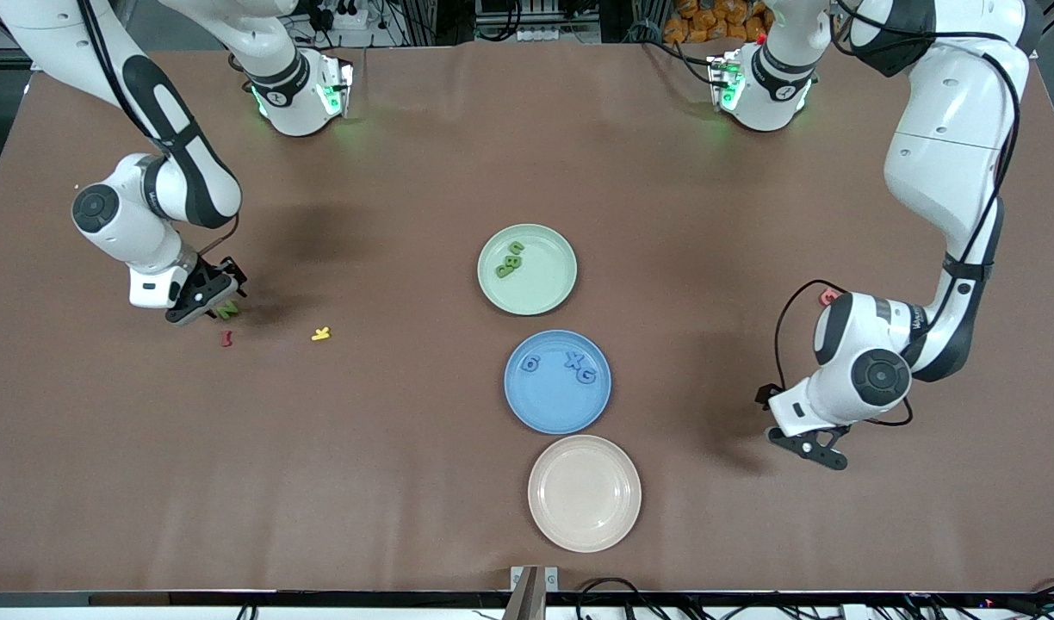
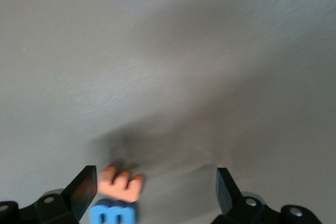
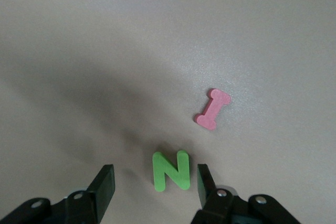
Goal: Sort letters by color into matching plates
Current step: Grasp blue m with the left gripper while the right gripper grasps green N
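Note:
A green letter N (image 3: 170, 170) lies flat on the brown table toward the right arm's end, also visible as the green N (image 1: 227, 310). My right gripper (image 3: 154, 184) is low over it and open, one finger close beside the N, the other well apart. The mint green plate (image 1: 544, 284) holds green letters (image 1: 510, 258). The blue plate (image 1: 553, 409) holds blue letters (image 1: 579, 368). My left gripper (image 2: 155, 192) hangs open above the table near the left arm's end, with a blue letter (image 2: 113, 213) and an orange letter (image 2: 121, 183) lying by one finger.
A pink-red I (image 3: 213, 109) lies close to the N, and a yellow K (image 1: 321, 333) a little farther toward the plates. A beige plate (image 1: 584, 492) sits nearest the front camera. A small red piece (image 1: 828, 296) shows by the left arm.

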